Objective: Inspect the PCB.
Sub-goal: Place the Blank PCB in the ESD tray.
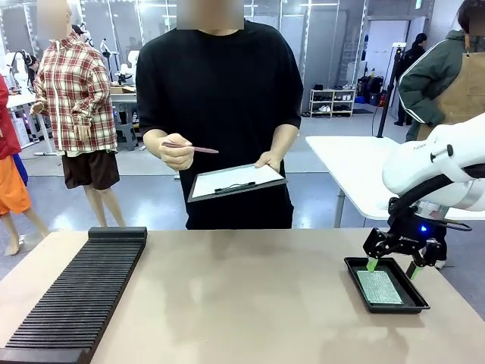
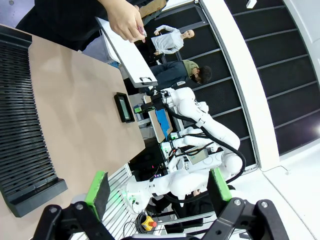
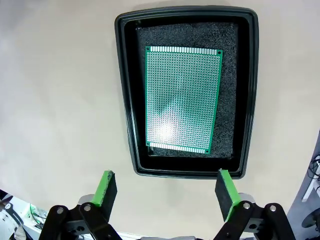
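Note:
The green dotted PCB (image 3: 182,99) lies flat on dark foam inside a shallow black tray (image 3: 128,100). On the table's right side the same PCB (image 1: 380,287) rests in that tray (image 1: 413,303). My right gripper (image 1: 392,266) hovers just above the tray's far end, open, with green pads spread wide and nothing between them. From its wrist camera, my right gripper (image 3: 165,189) sits below the tray's near rim. My left gripper (image 2: 159,187) is open and empty, held high and away from the table.
A long black ribbed rack (image 1: 76,292) lies along the table's left side. A person stands at the far edge holding a clipboard with white paper (image 1: 235,181) and a pen (image 1: 193,149). A white table (image 1: 352,171) stands behind at right.

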